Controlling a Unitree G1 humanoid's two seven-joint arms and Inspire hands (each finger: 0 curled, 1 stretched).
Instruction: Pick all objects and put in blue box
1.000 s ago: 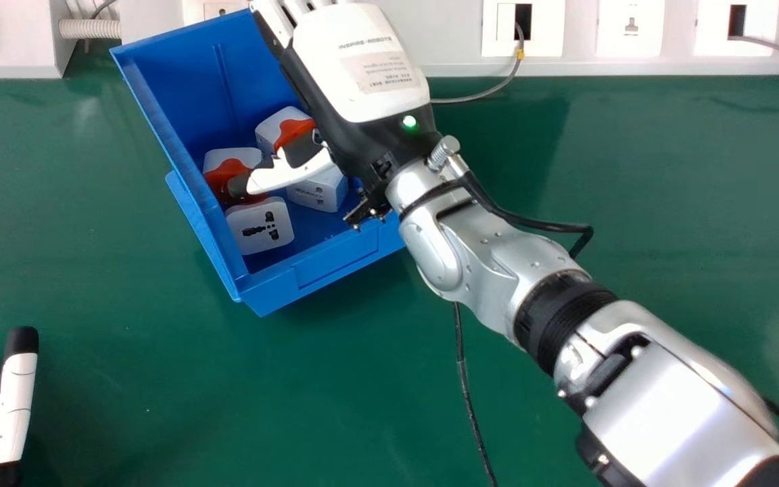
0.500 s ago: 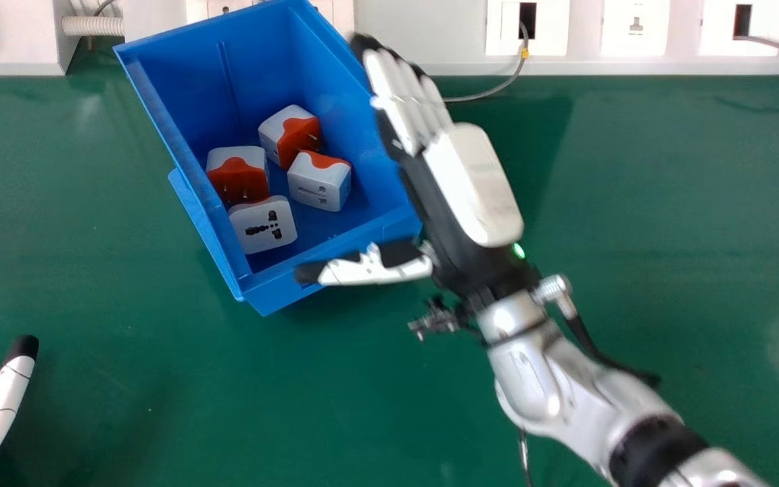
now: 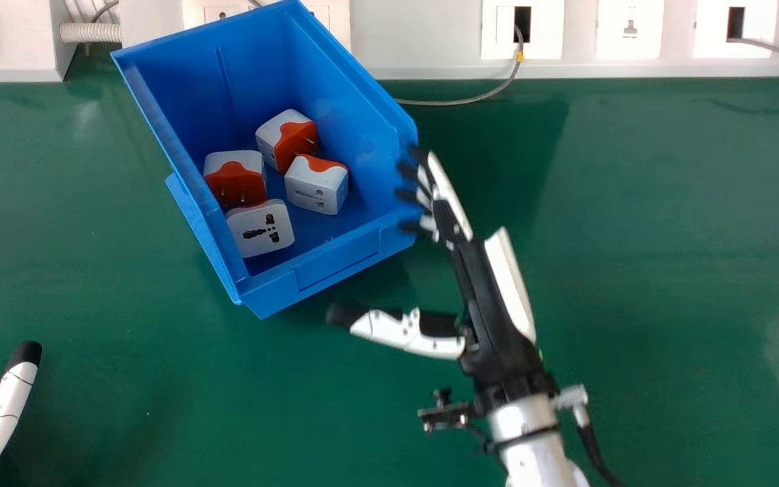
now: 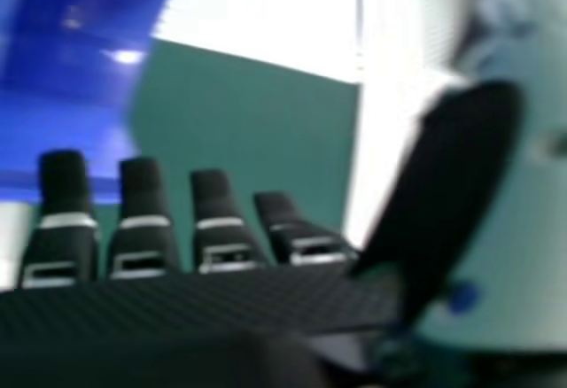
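1. Four white-and-red cube-shaped plug adapters (image 3: 316,186) done: in blue plastic box (image 3: 335,269), two nr its left edge.
2. Right hand (image 3: 494,304) empty, fingers wide, nr box's front-right corner.
3. To do: prob. nil.

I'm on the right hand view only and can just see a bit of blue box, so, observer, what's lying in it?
Observer: Four white-and-red plug adapters lie inside the blue box.

Operator: Okay, and is my right thumb over the box or the table?

Observer: The right hand has its thumb above the green table, in front of the box.

Operator: Where's the left hand?

Observer: The left hand is at the head view's lower left edge.
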